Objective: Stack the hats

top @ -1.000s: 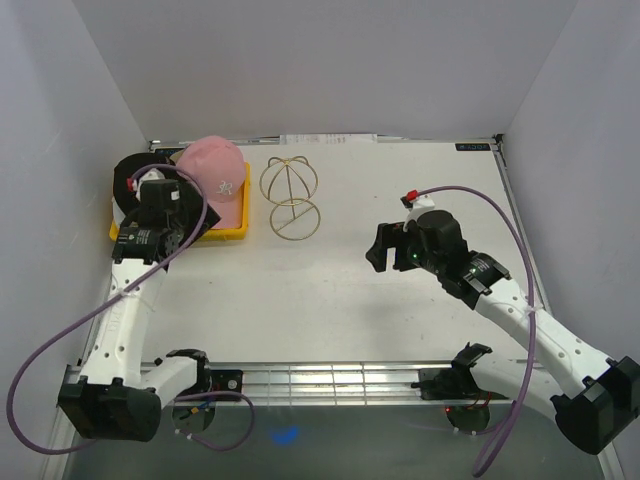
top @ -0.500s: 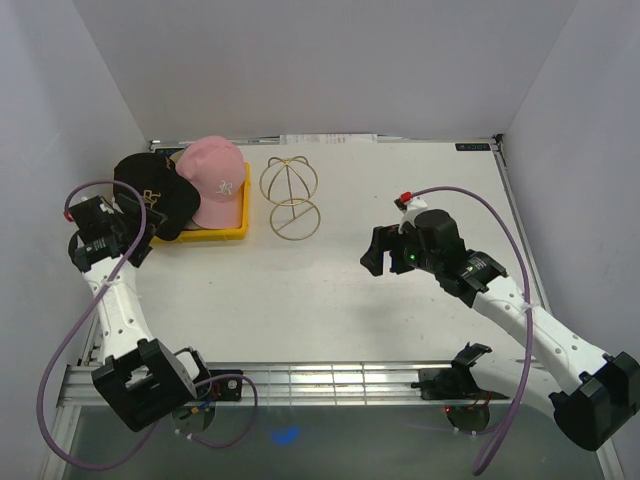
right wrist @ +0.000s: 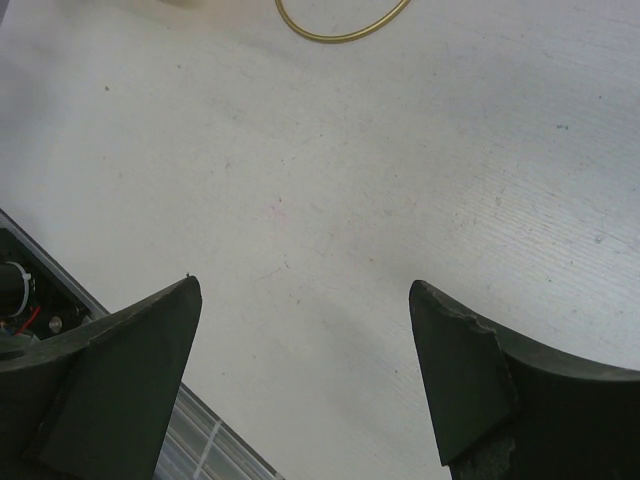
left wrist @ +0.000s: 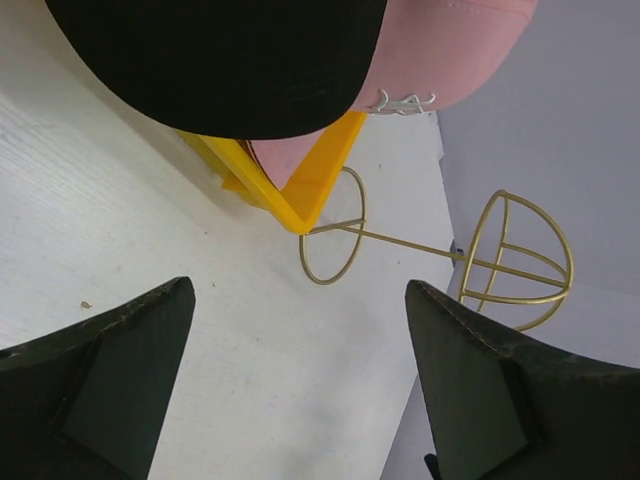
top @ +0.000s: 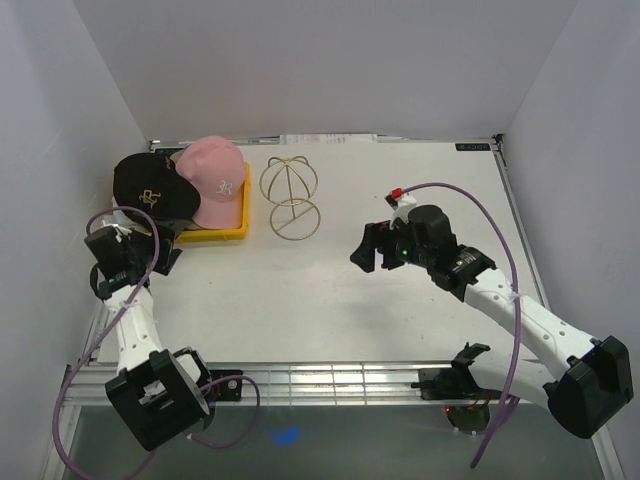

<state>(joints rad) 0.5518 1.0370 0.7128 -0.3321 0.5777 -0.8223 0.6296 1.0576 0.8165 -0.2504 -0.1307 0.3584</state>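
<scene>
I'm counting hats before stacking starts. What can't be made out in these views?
- Top view: anything under the pink cap and black cap, which cover most of the yellow tray.
- Top view: both cap logos, too small to read.
- Left wrist view: most of the black cap, cut off by the top edge.
- Right wrist view: the gold wire stand beyond part of its base ring, cut off by the top edge.

You had the left gripper [left wrist: 300, 288] spread wide above the white table [left wrist: 120, 200], with nothing between its fingers. Ahead, the black cap [left wrist: 220, 60] overlapped the pink cap [left wrist: 450, 50] over the yellow tray [left wrist: 305, 190], and the gold wire stand [left wrist: 510, 262] stood just beside it.
</scene>
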